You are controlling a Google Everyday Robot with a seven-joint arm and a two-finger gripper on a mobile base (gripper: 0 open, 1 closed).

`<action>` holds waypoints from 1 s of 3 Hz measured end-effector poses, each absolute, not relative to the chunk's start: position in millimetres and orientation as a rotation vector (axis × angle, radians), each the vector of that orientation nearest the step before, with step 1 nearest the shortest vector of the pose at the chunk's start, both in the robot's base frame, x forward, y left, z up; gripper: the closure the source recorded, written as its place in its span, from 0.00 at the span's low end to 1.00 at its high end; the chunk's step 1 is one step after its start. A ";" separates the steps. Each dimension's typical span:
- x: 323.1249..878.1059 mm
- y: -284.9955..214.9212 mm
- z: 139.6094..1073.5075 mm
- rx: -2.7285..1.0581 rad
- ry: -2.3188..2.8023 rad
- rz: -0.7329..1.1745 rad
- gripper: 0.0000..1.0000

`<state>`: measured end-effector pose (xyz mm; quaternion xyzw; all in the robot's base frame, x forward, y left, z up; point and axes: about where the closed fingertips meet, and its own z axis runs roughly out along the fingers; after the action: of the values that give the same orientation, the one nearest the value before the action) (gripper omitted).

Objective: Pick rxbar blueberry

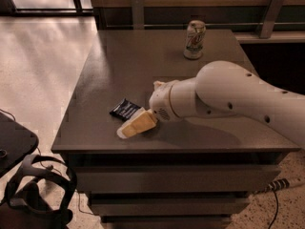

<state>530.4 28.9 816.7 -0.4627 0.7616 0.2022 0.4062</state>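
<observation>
The rxbar blueberry (125,109) is a small flat dark blue packet with pale lettering. It lies flat on the grey table (143,61), near the front left. My gripper (135,126), cream coloured at the end of the white arm (228,97), is low over the table just in front of and to the right of the bar. It touches or nearly touches the bar's near right corner. The bar's top face is mostly in view.
A pale drink can (194,39) stands upright at the back of the table, right of centre. The table's front edge (167,149) is close below the gripper. A black chair and headset (28,190) sit on the floor at the lower left.
</observation>
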 end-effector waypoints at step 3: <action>526.0 37.2 803.4 -1.202 1.967 0.544 0.64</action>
<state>526.0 37.2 803.4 -0.4700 0.7693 0.2126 0.3770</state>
